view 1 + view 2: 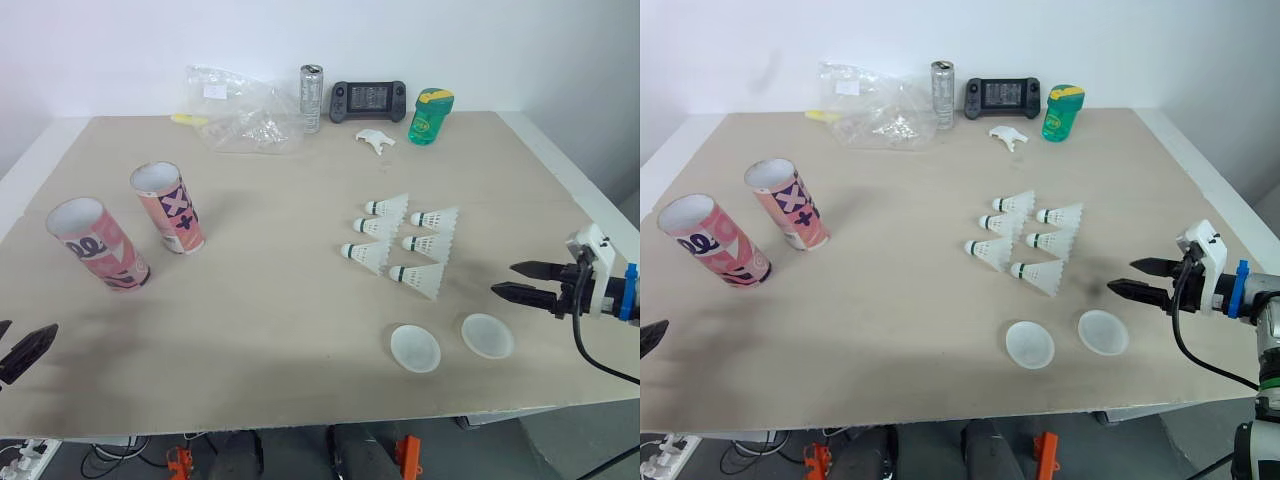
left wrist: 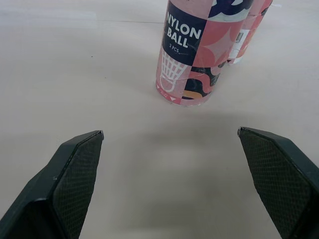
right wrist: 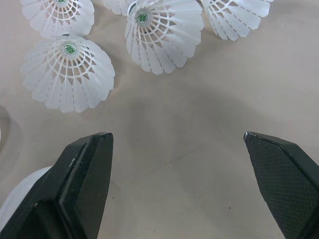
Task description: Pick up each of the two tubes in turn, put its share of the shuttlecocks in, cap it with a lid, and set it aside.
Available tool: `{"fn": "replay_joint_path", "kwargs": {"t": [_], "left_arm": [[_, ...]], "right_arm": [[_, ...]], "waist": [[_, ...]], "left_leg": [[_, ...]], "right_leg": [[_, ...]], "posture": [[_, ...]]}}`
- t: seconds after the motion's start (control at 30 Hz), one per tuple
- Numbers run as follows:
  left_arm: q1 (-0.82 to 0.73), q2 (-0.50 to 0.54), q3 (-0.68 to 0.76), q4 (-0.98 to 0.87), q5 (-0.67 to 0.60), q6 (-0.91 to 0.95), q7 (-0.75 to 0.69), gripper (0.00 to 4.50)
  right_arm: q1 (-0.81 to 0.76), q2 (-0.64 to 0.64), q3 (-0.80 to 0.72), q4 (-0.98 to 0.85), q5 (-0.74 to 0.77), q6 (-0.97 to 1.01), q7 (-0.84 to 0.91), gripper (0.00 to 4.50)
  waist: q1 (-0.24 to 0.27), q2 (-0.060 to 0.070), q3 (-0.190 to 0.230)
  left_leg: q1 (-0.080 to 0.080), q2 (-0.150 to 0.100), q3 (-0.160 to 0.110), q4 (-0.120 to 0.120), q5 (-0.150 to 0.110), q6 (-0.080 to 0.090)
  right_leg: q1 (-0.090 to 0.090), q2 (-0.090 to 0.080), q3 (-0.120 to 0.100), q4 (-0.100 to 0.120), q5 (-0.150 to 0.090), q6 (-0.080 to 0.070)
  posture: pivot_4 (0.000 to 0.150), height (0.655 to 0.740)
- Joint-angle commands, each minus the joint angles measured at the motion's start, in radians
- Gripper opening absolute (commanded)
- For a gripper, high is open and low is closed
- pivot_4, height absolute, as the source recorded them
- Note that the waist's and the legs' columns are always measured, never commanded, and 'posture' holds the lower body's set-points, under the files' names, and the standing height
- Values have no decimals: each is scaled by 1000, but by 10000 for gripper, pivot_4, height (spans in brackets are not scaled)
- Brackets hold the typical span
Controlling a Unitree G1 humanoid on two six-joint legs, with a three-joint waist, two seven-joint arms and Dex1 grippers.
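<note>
Two pink patterned tubes stand open-topped at the table's left, the nearer tube (image 1: 97, 243) and the farther tube (image 1: 168, 207). Several white shuttlecocks (image 1: 405, 243) lie in a cluster right of centre. Two translucent round lids (image 1: 415, 348) (image 1: 487, 335) rest flat in front of them. My left gripper (image 1: 20, 342) hovers open at the front left, short of the nearer tube (image 2: 187, 55). My right gripper (image 1: 515, 281) is open at the right, pointing toward the shuttlecocks (image 3: 67, 74), with nothing between its fingers.
Along the back edge lie a crumpled clear plastic bag (image 1: 240, 115), a silver can (image 1: 312, 97), a black handheld console (image 1: 369, 100), a green bottle (image 1: 431, 115) and a small white piece (image 1: 376, 139). Bare tabletop (image 1: 270, 270) separates tubes and shuttlecocks.
</note>
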Motion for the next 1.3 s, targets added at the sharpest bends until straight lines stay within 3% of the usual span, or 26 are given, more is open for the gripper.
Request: {"fn": "replay_joint_path", "kwargs": {"t": [0.03, 1.1, 1.3], "left_arm": [[-4, -5, 31, -24, -13, 7, 12, 45000], [6, -32, -26, -61, 8, 17, 0, 45000], [-56, -41, -30, -1, 12, -2, 17, 45000]], "right_arm": [[-29, -7, -14, -7, 1, -2, -1, 44906], [-60, 3, -19, 5, -18, -25, -2, 44906], [-145, -6, -75, -15, 44, 16, -13, 44906]], "waist": [[0, 0, 0], [-1, 0, 0], [-1, 0, 0]], "left_leg": [[0, 0, 0, 0, 0, 0], [0, 0, 0, 0, 0, 0], [0, 0, 1, 0, 0, 0]], "right_leg": [[0, 0, 0, 0, 0, 0], [0, 0, 1, 0, 0, 0], [0, 0, 1, 0, 1, 0]], "posture": [[1500, 7236], [1500, 7236], [1500, 7236]]}}
